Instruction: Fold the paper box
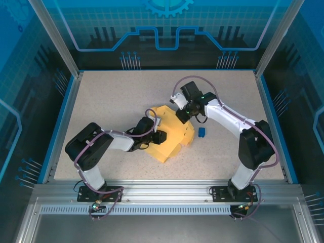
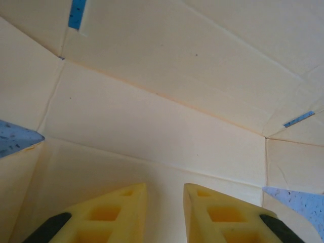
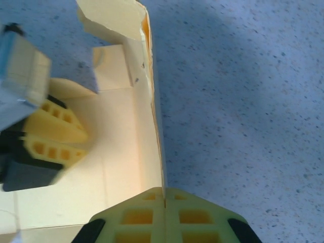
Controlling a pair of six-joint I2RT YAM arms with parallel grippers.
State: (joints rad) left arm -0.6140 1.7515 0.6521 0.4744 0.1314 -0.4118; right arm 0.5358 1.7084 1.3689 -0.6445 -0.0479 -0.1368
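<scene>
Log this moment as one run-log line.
paper box: partly folded, one wall raised | left gripper: slightly open, over inner panel | right gripper: pinching the raised wall's edge

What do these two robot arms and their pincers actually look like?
The left arm and right arm are alike: white tube links between chunky black joints, with mauve cables looping alongside. Each ends in two yellow plastic fingers, wedge-shaped with square cut-outs and black bases.

Free to pass across bare tabletop [image 1: 111, 96] at upper left and upper right of the top view. Blocked at centre by box [image 1: 174, 144], left arm [image 1: 119, 142] and right arm [image 1: 228, 116] meeting over it, blue block [image 1: 202, 132] just right.
</scene>
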